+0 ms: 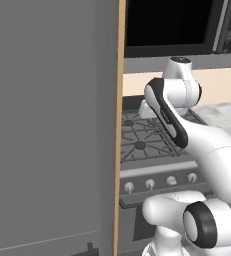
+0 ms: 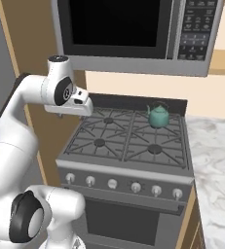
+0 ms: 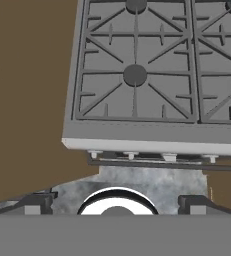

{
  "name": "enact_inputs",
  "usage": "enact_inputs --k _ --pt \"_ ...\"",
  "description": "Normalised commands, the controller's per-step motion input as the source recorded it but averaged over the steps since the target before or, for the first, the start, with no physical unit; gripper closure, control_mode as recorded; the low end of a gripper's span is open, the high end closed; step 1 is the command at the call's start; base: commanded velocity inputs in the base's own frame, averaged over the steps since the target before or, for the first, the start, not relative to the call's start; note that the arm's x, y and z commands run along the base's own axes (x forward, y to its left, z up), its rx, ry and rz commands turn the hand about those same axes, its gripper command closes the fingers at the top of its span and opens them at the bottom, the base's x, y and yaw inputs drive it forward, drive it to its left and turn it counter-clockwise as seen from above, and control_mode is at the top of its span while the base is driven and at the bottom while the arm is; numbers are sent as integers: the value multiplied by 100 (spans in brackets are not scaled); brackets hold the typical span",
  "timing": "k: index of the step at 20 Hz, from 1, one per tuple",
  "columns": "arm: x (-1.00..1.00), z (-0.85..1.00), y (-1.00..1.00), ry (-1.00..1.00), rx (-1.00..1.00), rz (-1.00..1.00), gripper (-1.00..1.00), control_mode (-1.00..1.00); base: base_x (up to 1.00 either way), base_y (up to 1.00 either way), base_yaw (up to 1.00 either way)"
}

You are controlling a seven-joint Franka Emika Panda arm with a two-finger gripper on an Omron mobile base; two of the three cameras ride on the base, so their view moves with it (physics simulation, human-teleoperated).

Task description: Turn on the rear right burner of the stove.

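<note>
Jaws: held apart with nothing between them, judged from the hand view, where the two dark tips of the gripper [image 3: 116, 204] sit wide at the bottom edge.
Gripper position: carried high over the front left corner of the stove [image 2: 121, 165], well clear of the grates, pointing down.
Rear right burner: at the back right of the cooktop, directly under the kettle [image 2: 158, 115], so its cap is hidden; its grate [image 2: 153, 124] is seen around the kettle's base.
Step in hand: approach to the control, judged not yet begun in earnest.
How it is best done: the hand is to be lowered and brought in front of the knob row [image 2: 123, 185], the correct knob is to be picked, gripped squarely, then pushed and twisted. Which knob serves the rear right burner cannot be told; one toward the right end is likely.
Counts: four burners, six knobs, one kettle, one microwave [image 2: 133, 34].
</note>
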Motion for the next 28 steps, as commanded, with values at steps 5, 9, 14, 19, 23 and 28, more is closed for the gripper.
enact_inputs --k 5,9,14,19,23,28 --pt "0 0 0 0 0 0 -100 100 -15 20 0" --pt "0 0 0 0 0 0 -100 100 0 0 0" --pt "3 -43 -54 1 0 -8 -100 -100 0 0 0" --pt "0 -78 -100 3 0 -11 -100 -100 0 0 0" --pt "0 -69 -100 0 2 -4 -100 -100 0 0 0" --pt "-10 -74 -90 -12 0 0 -100 -100 0 0 0"
